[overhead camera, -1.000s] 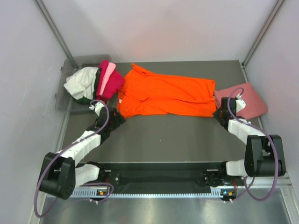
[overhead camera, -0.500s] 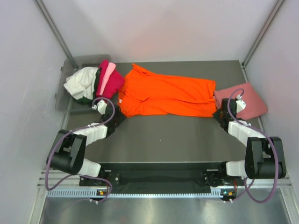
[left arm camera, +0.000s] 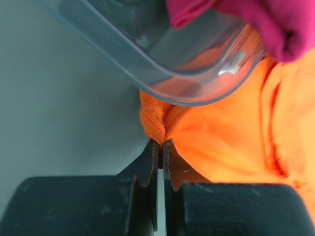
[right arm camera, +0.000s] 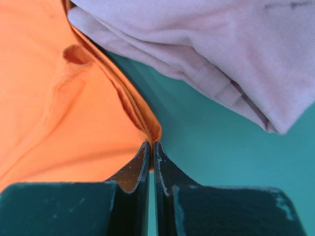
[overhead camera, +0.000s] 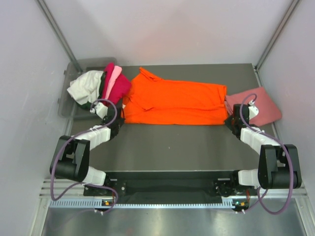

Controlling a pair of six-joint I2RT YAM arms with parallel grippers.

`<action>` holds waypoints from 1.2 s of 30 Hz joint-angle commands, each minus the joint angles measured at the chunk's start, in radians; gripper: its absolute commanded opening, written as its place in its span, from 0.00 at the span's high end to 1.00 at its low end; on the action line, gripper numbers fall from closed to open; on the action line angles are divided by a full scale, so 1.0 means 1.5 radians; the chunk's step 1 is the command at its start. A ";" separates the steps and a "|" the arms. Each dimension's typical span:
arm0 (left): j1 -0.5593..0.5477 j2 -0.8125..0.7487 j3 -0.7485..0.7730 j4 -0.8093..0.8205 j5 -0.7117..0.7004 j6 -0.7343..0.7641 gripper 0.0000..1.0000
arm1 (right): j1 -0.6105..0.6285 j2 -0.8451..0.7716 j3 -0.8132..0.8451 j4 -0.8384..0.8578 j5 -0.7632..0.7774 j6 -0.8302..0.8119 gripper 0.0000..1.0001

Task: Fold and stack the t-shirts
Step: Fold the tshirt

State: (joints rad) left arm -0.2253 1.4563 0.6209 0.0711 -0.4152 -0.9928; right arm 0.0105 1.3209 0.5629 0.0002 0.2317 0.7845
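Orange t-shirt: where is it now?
Top view: the orange t-shirt lies spread mid-table, between the grey bin at left and the salmon-pink shirt at right.

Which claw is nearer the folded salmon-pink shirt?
Right. The right claw pinches the orange shirt at its corner, right beside the salmon-pink shirt. The left claw pinches the opposite end, by the bin.

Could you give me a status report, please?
Left gripper, right gripper shut on orange t-shirt, near corners. Shirt lies flat. Bin beside left corner; salmon-pink t-shirt beside right.
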 commanded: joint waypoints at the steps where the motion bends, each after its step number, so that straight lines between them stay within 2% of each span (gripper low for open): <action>1: 0.015 -0.069 0.016 -0.042 -0.035 0.021 1.00 | -0.002 -0.036 0.033 -0.038 0.029 -0.016 1.00; 8: 0.025 -0.152 0.057 -0.141 -0.011 0.034 1.00 | -0.002 -0.065 0.114 -0.128 0.011 -0.023 1.00; 14: 0.030 -0.209 0.048 -0.231 -0.001 0.019 1.00 | -0.002 -0.125 0.101 -0.194 0.018 -0.031 1.00; 19: 0.031 -0.256 0.004 -0.311 0.029 0.011 1.00 | -0.002 -0.160 0.042 -0.230 -0.002 -0.029 1.00; 27: 0.030 -0.436 -0.140 -0.381 0.084 -0.002 1.00 | -0.001 -0.296 -0.051 -0.314 0.030 0.000 1.00; 31: 0.028 -0.545 -0.204 -0.390 0.168 -0.013 1.00 | -0.002 -0.399 -0.065 -0.368 0.033 0.014 0.94; 32: 0.027 -0.587 -0.217 -0.394 0.181 -0.014 0.99 | -0.002 -0.425 -0.068 -0.371 0.019 0.005 0.89; 33: 0.027 -0.606 -0.219 -0.415 0.184 -0.021 0.95 | -0.002 -0.477 -0.069 -0.368 0.014 0.001 0.85; 34: 0.027 -0.620 -0.216 -0.438 0.176 -0.025 0.74 | -0.002 -0.500 -0.068 -0.371 0.014 0.000 0.75; 35: 0.027 -0.639 -0.200 -0.457 0.165 -0.027 0.53 | -0.002 -0.520 -0.062 -0.368 0.008 -0.009 0.49; 36: 0.027 -0.643 -0.189 -0.494 0.150 -0.028 0.33 | -0.002 -0.541 -0.056 -0.369 0.006 -0.015 0.41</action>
State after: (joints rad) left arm -0.1894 0.5358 0.2977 -0.5697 -0.1909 -1.0061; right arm 0.0101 0.5892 0.4522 -0.5301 0.2356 0.7830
